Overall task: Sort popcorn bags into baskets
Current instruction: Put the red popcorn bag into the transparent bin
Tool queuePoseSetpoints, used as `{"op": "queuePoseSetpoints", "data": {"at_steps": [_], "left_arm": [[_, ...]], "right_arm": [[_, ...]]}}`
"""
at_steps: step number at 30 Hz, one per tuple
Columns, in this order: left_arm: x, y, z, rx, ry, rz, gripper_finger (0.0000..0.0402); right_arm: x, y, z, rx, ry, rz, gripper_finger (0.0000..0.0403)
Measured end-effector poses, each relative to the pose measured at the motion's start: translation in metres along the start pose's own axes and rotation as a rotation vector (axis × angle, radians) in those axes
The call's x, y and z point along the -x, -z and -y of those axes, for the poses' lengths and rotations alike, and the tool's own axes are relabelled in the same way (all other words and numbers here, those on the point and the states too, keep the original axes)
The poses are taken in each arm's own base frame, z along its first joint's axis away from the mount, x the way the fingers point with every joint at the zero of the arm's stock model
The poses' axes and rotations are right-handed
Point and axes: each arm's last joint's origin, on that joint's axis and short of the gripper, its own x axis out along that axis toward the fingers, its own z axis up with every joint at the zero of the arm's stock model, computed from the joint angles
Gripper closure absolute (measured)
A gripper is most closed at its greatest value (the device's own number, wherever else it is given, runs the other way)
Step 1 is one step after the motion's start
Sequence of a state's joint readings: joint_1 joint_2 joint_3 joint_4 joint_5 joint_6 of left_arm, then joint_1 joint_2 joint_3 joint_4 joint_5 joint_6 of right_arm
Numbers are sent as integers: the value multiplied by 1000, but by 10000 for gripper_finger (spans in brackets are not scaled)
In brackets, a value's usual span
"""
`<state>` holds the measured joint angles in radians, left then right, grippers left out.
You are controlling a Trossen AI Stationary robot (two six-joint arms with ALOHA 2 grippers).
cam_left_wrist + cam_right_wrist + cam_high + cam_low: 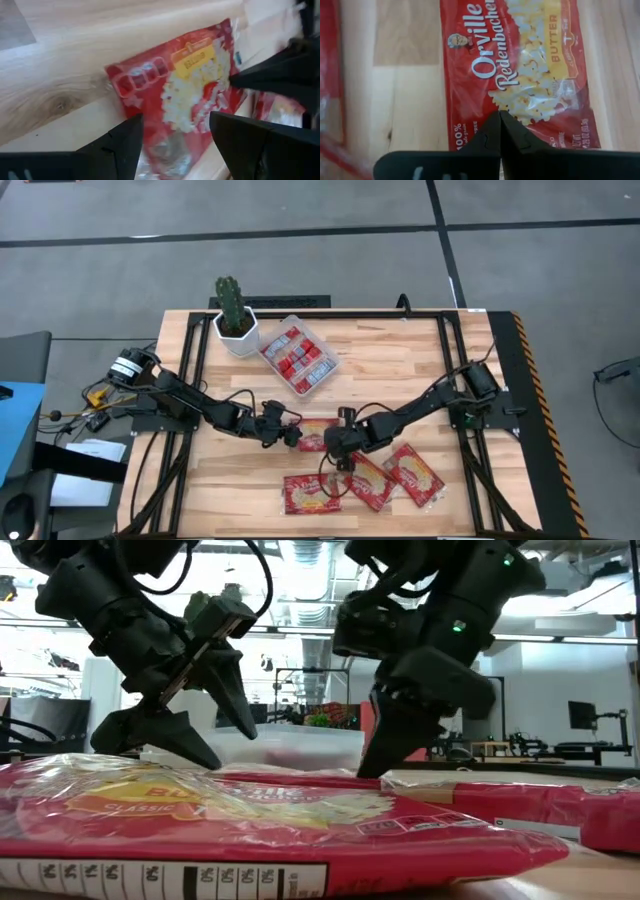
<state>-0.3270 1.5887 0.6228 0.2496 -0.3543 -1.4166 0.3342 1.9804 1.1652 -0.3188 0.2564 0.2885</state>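
Note:
A red popcorn bag point(318, 430) with a yellow butter label lies flat on the wooden table between my two grippers. My left gripper point(290, 435) stands open at its left end, slanting down, its fingers point(125, 140) on either side of the bag point(185, 85). My right gripper point(335, 458) is shut, its tip point(500, 116) pointing down at the bag's printed face point(520, 75). Three more such bags point(310, 493) point(368, 480) point(413, 473) lie flat near the front edge. The clear basket point(300, 392) at the back holds several small red packets. My right gripper's shut fingertips point(492, 132) stand over the bag's printed face, close to one short edge point(235, 65), and come at it steeply from above. I cannot tell whether they touch the bag or hang just above it. The bag lies flat on the table.
A white pot with a cactus point(237, 332) stands at the back left beside the basket. A black frame runs around the table's edge point(450, 360). In the low view the nearest bag point(250, 820) fills the foreground. Bare wood lies to the right of the basket.

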Motion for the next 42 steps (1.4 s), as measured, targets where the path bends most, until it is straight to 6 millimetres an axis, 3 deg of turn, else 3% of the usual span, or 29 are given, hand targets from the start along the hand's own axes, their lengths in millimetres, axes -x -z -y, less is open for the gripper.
{"op": "queuePoseSetpoints", "data": {"at_steps": [7, 14, 24, 35, 42], "left_arm": [[-2, -5, -4, -62, -36, -11, 187], [-6, -17, 2, -131, 47, -33, 187], [-12, -34, -7, -185, 49, -211, 187], [-15, -53, -15, -190, 44, -262, 187], [-16, -59, -17, -212, 42, -247, 187]], "right_arm": [[3, 7, -7, 204, 13, -35, 382], [3, 8, -10, 362, 14, -22, 389], [2, 7, -6, 485, 23, -31, 389], [2, 7, -6, 522, 23, -33, 381], [2, 7, -9, 665, 18, -24, 389]]}}
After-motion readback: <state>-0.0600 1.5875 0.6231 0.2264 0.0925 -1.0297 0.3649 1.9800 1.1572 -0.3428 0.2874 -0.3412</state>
